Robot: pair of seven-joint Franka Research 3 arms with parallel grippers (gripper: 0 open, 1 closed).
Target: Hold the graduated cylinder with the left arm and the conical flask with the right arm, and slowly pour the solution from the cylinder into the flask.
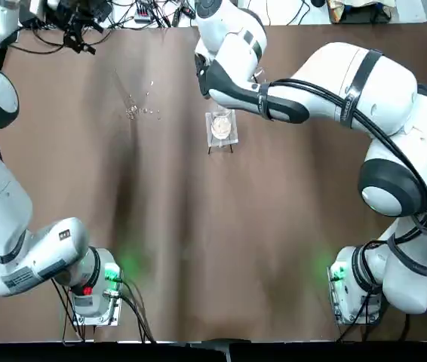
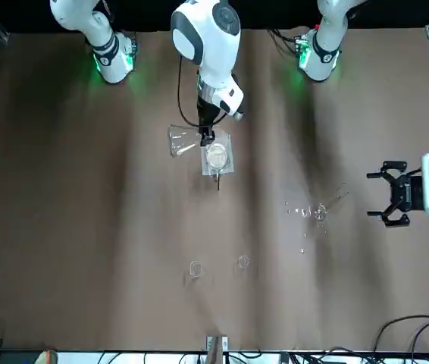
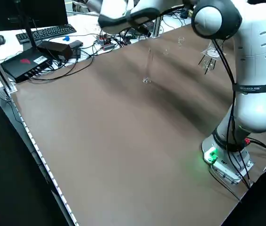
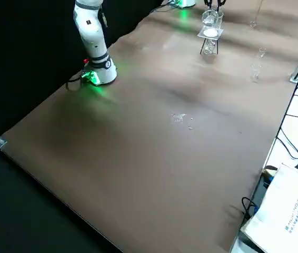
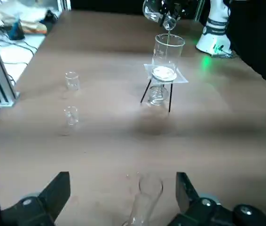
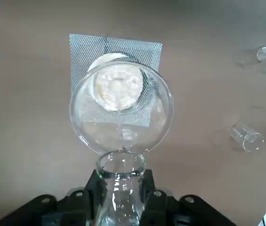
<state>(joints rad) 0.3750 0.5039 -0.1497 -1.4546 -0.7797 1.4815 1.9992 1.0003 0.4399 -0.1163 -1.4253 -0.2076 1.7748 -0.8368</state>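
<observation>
My right gripper (image 6: 121, 180) is shut on the neck of the conical flask (image 6: 121, 117). The flask (image 2: 182, 141) is tipped on its side above the wide beaker (image 5: 168, 49) on a mesh stand, mouth towards the beaker. A thin stream seems to run from the flask's mouth into the beaker. The graduated cylinder (image 2: 320, 212) stands upright and alone on the brown table, a faint thin tube (image 3: 147, 66). My left gripper (image 2: 395, 194) is open beside it, apart from the glass. In the left wrist view the cylinder's top (image 5: 144, 195) shows between the spread fingers (image 5: 61, 186).
The beaker sits over a white disc on a wire mesh (image 6: 142, 52) with black legs. Two tiny glass cups (image 2: 195, 268) (image 2: 242, 262) stand near the table's far edge. Cables, a keyboard and boxes lie beyond the table (image 3: 43, 47).
</observation>
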